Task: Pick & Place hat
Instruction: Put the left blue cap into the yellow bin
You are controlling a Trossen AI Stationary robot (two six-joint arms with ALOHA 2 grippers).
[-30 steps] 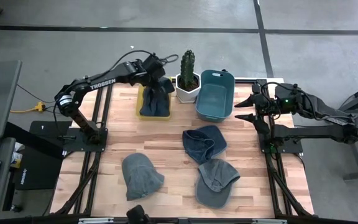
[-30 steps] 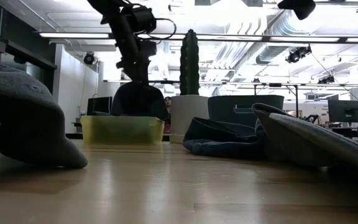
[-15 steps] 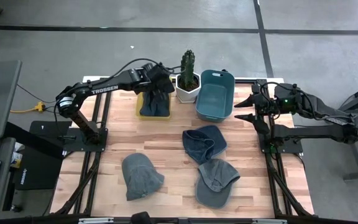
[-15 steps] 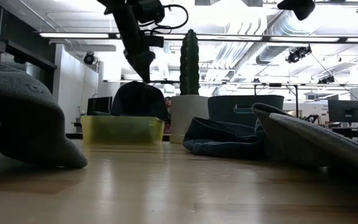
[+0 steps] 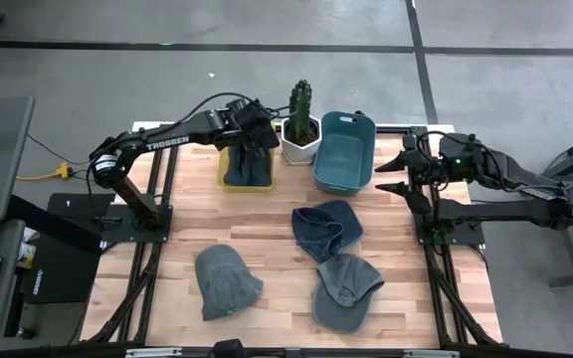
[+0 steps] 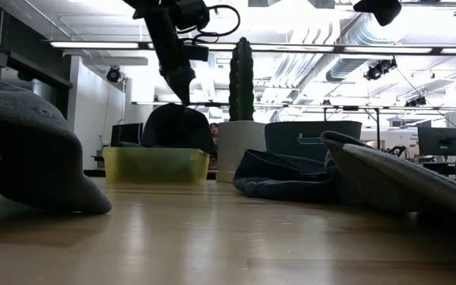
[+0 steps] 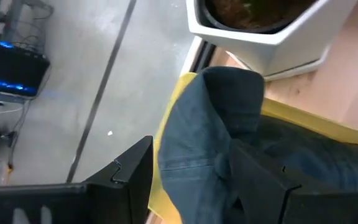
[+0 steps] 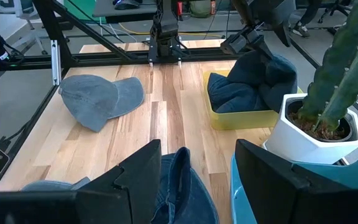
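Dark blue denim hat point(image 5: 249, 164) in yellow plastic bin point(image 5: 229, 181), L gripper point(image 5: 258, 135) just above w/ fingers apart; R gripper point(image 5: 390, 171) idle at table's right edge, fingers wide.

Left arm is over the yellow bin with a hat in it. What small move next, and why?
Probably lift the left gripper clear. Its fingers stand apart just above the dark blue denim hat, which already sits in the yellow plastic bin; three hats remain on the wooden table.

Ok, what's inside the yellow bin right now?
A dark blue hat fills the yellow bin, bulging above its rim, with the left gripper just over it. The bin's floor is covered, so anything beneath cannot be seen.
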